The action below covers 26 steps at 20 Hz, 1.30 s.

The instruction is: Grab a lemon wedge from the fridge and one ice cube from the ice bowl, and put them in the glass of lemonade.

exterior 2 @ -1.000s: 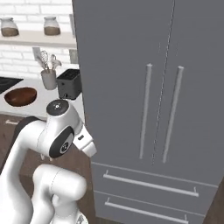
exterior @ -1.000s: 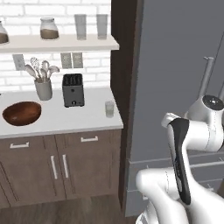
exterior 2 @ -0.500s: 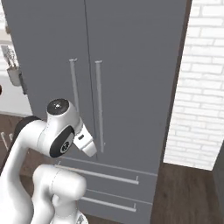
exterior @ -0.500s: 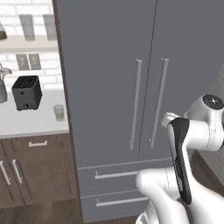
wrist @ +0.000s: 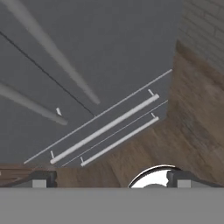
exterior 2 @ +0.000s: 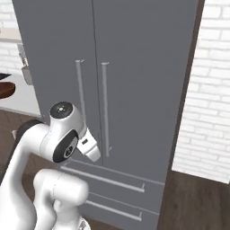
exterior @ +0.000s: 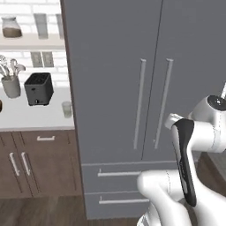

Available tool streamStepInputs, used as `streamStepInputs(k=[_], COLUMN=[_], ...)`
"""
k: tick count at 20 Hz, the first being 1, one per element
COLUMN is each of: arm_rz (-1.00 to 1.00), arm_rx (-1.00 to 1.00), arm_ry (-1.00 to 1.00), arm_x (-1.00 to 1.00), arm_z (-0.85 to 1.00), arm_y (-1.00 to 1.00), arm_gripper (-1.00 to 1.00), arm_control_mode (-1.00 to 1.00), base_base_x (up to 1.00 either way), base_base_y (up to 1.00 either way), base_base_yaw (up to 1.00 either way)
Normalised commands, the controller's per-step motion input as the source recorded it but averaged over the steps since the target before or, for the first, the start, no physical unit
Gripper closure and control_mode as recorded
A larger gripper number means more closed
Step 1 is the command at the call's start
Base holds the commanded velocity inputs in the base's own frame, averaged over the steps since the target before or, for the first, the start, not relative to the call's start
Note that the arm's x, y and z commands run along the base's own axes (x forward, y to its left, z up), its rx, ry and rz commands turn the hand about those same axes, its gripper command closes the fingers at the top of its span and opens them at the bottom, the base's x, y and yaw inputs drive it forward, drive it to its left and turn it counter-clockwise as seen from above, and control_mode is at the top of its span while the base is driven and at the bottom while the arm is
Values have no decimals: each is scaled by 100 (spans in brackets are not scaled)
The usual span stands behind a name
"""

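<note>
While facing the fridge [wrist: 109,52], jaws spread wide, empty, touching nothing

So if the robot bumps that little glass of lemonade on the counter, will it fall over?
Probably not easily: the glass of lemonade looks short and squat. It stands near the counter front edge, so a hard push might slide it off. Being glass, it would likely break.

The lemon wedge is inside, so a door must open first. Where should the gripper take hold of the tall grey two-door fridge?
Probably on one of the two long vertical silver bar handles flanking the centre seam of the tall grey two-door fridge. They stand off the closed doors, so the open gripper could approach from the front, jaws straddling the bar sideways.
</note>
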Motion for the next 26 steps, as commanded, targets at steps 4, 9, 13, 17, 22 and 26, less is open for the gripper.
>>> streamStepInputs(k=[4, 9, 13, 17, 22, 26], arm_rz=[0, 0, 0, 0, 0, 0], arm_rx=[0, 0, 0, 0, 0, 0], arm_ry=[0, 0, 0, 0, 0, 0], arm_x=[0, 0, 0, 0, 0, 0], arm_z=[0, 0, 0, 0, 0, 0], arm_y=[0, 0, 0, 0, 0, 0], arm_gripper=[-100, -100, -100, -100, -100, -100], arm_control_mode=[100, 100, 100, 100, 100, 100], base_base_x=[-70, -50, -2, 0, -10, -1], base_base_y=[9, 11, 49, 5, 0, 14], base_base_yaw=[19, -1, -9, -13, -13, -16])
